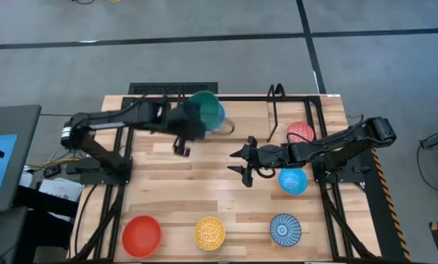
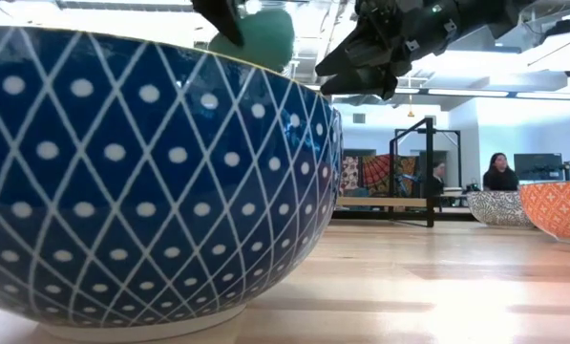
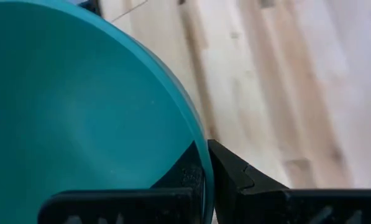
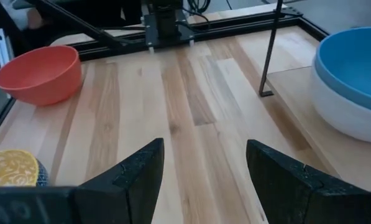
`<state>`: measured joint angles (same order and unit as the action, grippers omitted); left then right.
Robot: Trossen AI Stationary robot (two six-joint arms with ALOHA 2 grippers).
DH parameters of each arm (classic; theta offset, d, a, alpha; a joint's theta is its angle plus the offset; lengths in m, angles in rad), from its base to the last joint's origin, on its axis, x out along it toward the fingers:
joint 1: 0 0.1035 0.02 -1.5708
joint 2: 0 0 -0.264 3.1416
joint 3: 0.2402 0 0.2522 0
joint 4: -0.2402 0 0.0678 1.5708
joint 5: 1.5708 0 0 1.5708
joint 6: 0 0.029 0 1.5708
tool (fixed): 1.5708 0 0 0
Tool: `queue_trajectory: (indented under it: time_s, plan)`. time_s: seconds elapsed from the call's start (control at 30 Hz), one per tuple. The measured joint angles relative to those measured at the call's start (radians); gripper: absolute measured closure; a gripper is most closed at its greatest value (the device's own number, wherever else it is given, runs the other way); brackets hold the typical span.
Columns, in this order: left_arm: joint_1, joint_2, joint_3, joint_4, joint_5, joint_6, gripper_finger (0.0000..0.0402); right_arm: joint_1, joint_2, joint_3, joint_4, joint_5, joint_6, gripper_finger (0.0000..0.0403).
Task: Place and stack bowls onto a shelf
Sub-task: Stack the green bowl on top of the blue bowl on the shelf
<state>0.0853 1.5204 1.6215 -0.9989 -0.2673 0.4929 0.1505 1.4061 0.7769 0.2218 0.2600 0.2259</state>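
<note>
**Patterned bowl fills your low view**

Your near field is taken up by the blue-white patterned bowl (image 2: pixel 141 182), standing upright on the counter (image 2: pixel 418 277). Above its rim you see a green bowl (image 2: pixel 261 38) held aloft, with a dark hand (image 2: pixel 361 72) just beside it (whether its fingers are apart isn't clear). Far right, two more patterned bowls (image 2: pixel 557 208) sit near the edge. A seated person (image 2: pixel 499 174) shows in the room behind.

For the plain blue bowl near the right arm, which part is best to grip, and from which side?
Probably the rim, from above: the plain blue bowl sits upright and open, so one finger can go inside and one outside. The right hand, open beside it, is nearest.
</note>
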Motion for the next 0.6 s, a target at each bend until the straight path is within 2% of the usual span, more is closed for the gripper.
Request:
queue_trajectory:
  time_s: [0.13, 0.3, 0.6]
  plan:
    - [0.122, 0.066, 0.000, 0.038, 0.059, 0.069, 0.0401, -0.005, 0.000, 0.000, -0.009, 0.000, -0.028, 0.0148]
    - [0.226, 0.156, 0.000, 0.038, 0.105, 0.082, 0.0402, -0.024, 0.000, 0.000, -0.043, 0.001, -0.033, 0.0148]
    - [0.280, 0.234, -0.001, 0.005, 0.180, 0.184, 0.0402, -0.056, 0.000, 0.000, -0.066, 0.001, -0.035, 0.0148]
